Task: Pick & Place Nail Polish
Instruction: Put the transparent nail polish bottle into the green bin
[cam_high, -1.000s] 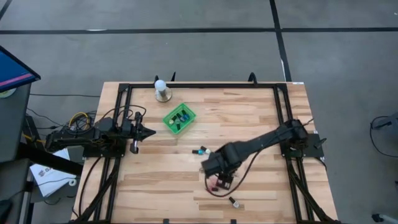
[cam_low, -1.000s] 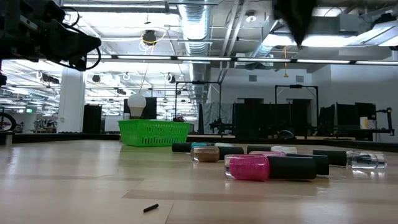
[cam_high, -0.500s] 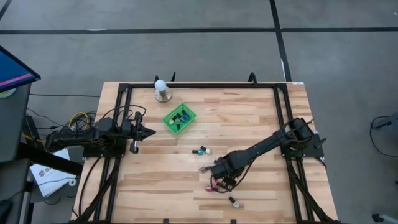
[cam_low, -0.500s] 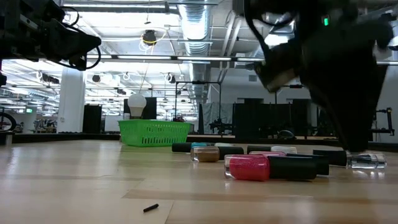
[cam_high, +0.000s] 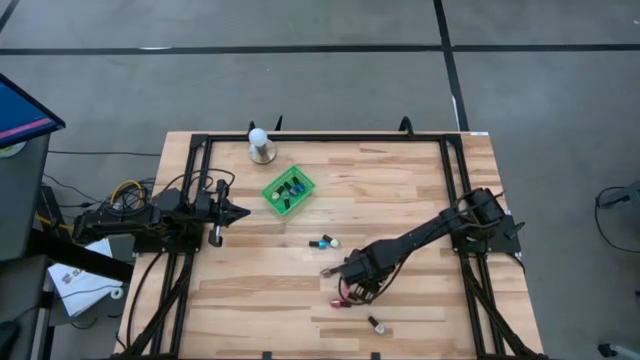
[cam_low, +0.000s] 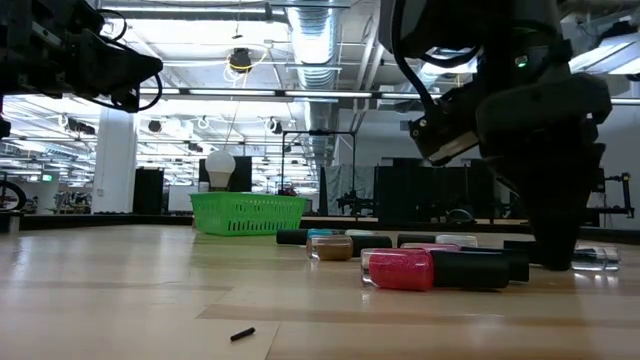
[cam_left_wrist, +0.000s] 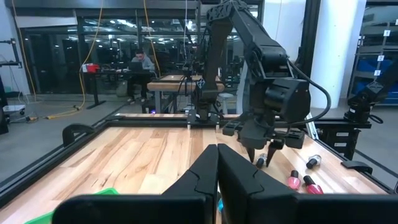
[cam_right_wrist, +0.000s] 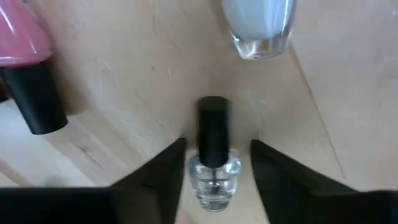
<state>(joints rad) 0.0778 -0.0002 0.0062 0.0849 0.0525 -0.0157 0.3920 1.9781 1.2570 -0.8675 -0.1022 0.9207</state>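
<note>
Clear nail polish bottle (cam_right_wrist: 214, 168) lies on the wooden table (cam_high: 400, 180) between the right gripper's (cam_right_wrist: 214, 163) 2 open fingers. Close squarely on its body, keeping clear of neighbouring bottles. Left gripper (cam_left_wrist: 217, 174), fingers together, waits near the green basket (cam_high: 287, 190).

Even overhead light, soft shadows; bright ceiling lamps (cam_low: 330, 95) glare in the low view; right wrist close-up slightly blurred.

Open workshop hall, strip lighting overhead.
Grey concrete floor (cam_high: 300, 80) with dark seams; exposed ceiling ducts (cam_low: 320, 40); a person at a desk (cam_left_wrist: 142, 62).
</note>
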